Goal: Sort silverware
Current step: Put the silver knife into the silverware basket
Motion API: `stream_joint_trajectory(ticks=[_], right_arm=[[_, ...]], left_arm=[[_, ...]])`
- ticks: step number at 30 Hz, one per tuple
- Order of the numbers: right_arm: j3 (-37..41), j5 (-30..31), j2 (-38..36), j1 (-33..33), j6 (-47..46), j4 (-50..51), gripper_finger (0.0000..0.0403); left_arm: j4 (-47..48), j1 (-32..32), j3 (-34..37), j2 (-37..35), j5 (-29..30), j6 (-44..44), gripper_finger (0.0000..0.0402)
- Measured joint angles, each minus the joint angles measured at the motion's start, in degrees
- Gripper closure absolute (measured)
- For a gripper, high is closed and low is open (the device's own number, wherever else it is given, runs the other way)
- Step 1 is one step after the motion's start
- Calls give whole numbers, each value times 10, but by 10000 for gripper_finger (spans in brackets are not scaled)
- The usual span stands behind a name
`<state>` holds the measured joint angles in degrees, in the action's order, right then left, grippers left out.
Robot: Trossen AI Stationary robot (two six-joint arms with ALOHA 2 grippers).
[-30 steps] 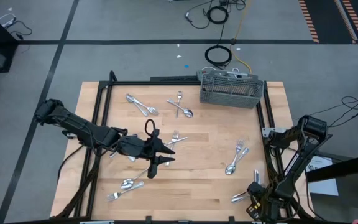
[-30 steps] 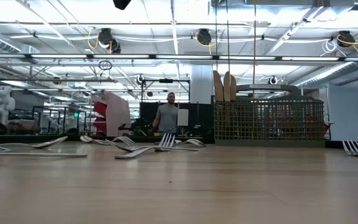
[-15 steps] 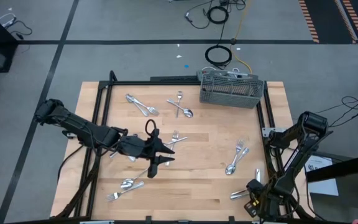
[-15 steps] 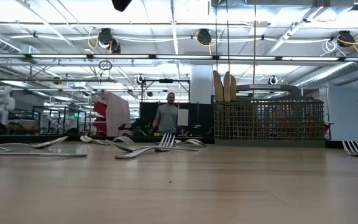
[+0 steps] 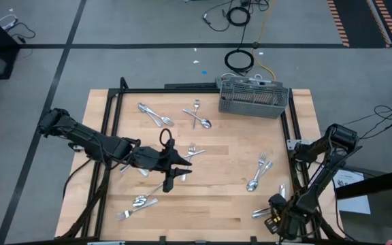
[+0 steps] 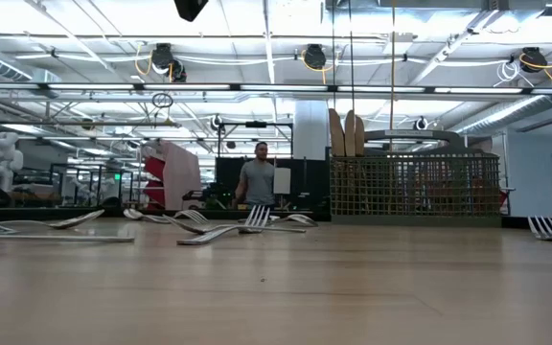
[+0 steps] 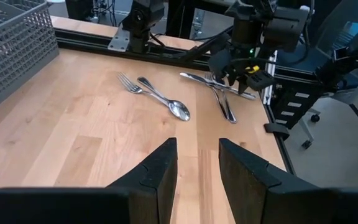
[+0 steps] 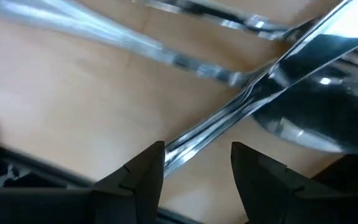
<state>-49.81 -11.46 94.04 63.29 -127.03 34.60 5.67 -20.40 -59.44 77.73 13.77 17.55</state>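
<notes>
Silverware lies scattered over the wooden table: pieces (image 5: 197, 117) at the far left (image 5: 154, 114), near the caddy, mid-right (image 5: 258, 170), near left (image 5: 138, 203), and a small pile at the near right corner (image 5: 263, 214). My right gripper (image 5: 278, 212) points down over that pile, open. In its wrist view the fingers (image 8: 143, 177) stand on either side of one slim handle (image 8: 213, 138), beside a spoon bowl (image 8: 316, 118). My left gripper (image 5: 179, 170) hovers open over the table's middle, nothing between its fingers (image 7: 160, 171). The grey caddy (image 5: 253, 97) stands at the far right.
A fork and spoon (image 7: 157, 98) lie between the two grippers. A black frame rail (image 5: 292, 146) runs along the table's right edge, close to my right arm. Cables lie on the floor beyond the far edge. A person (image 6: 257, 182) stands far off in the room.
My right gripper has rolled a little about its own pointing line while staying over the pile at the near right corner. The silverware has not moved.
</notes>
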Motion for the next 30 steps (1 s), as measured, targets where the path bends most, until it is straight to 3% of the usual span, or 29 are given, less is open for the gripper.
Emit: stream_joint_trajectory(ticks=[14,25,30], right_arm=[[-2,-8,28,-32,6,24,236],[-1,-13,30,-34,11,26,363],[-1,-11,30,-33,10,26,386]], left_arm=[[0,5,0,0,-1,-3,277],[0,5,0,0,-1,0,277],[0,5,0,0,-1,1,277]])
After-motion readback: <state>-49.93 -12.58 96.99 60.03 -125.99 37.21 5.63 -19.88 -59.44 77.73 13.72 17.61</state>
